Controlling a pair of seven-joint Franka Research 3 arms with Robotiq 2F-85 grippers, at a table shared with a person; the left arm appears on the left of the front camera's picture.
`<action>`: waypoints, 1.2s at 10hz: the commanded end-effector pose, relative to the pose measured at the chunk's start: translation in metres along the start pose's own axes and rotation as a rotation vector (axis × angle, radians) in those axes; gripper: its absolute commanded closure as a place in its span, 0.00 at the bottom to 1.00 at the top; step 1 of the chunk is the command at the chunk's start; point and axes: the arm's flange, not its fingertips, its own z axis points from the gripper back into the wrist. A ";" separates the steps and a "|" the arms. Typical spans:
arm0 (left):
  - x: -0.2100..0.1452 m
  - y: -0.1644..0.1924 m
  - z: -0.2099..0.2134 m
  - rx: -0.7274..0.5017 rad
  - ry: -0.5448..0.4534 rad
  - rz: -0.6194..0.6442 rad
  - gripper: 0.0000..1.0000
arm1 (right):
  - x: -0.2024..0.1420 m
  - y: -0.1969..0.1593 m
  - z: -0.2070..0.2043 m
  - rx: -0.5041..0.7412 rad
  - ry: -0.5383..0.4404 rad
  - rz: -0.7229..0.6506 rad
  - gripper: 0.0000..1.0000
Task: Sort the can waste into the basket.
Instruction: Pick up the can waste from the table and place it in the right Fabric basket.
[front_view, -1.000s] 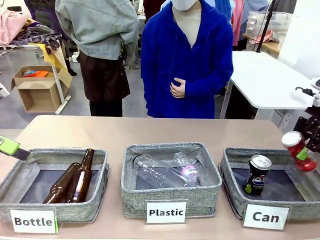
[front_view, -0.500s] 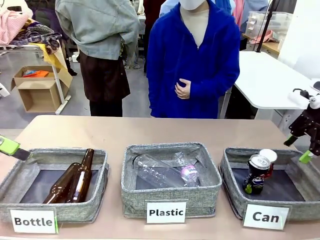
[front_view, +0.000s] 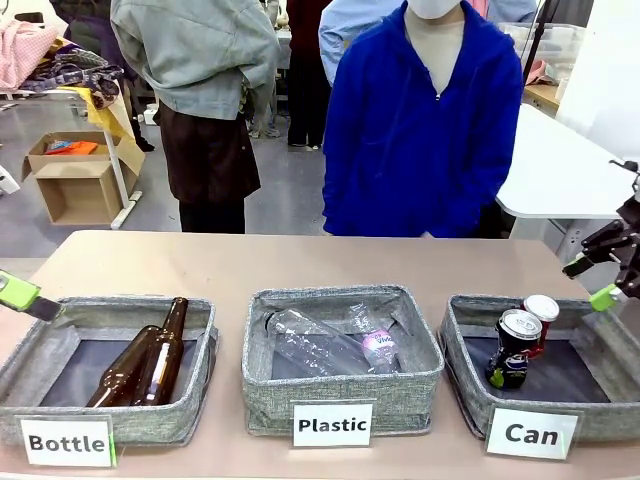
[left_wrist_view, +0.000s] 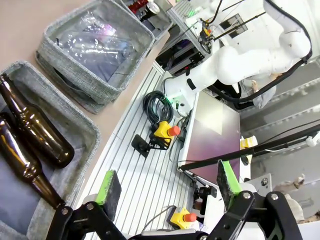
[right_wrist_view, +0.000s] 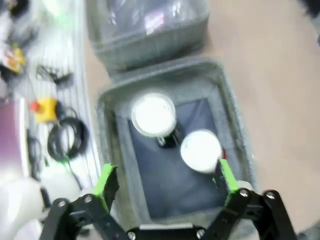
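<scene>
Three grey fabric baskets sit in a row on the counter (front_view: 250, 262), carded Bottle, Plastic and Can. A person in a blue fleece (front_view: 425, 130) stands at the far side. The Bottle basket (front_view: 60, 335) holds two brown glass bottles (front_view: 150, 355) lying lengthwise; the Plastic basket (front_view: 400, 375) holds clear plastic bottles (front_view: 320, 345).

The Can basket (front_view: 465, 335) holds both pieces of the can waste. The black can (front_view: 512, 352) stands upright, long axis vertical, silver top up. The red and white can (front_view: 540, 318) stands just behind it, also top up, the two touching or nearly so; the right wrist view shows both round tops (right_wrist_view: 152, 114) side by side on the dark floor.

The right gripper (front_view: 595, 282) hangs above the basket's right rim, fingers wide apart and holding nothing. The left gripper (left_wrist_view: 165, 186) sits at the counter's left edge, fingers likewise spread and empty.

Sorting looks complete. The step in hand is probably the retreat: lifting the right arm straight up and away should keep the fingers clear of the rim and the standing cans, which would tip easily.
</scene>
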 end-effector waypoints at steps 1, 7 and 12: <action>-0.003 0.000 0.000 -0.005 0.006 -0.018 0.00 | -0.009 0.008 0.006 -0.022 -0.284 -0.290 0.00; -0.003 0.000 0.000 -0.005 0.006 -0.018 0.00 | -0.048 0.001 -0.017 0.173 -0.586 -0.755 0.00; -0.003 0.000 0.000 -0.005 0.006 -0.018 0.00 | -0.053 0.000 -0.007 0.170 -0.646 -0.767 0.00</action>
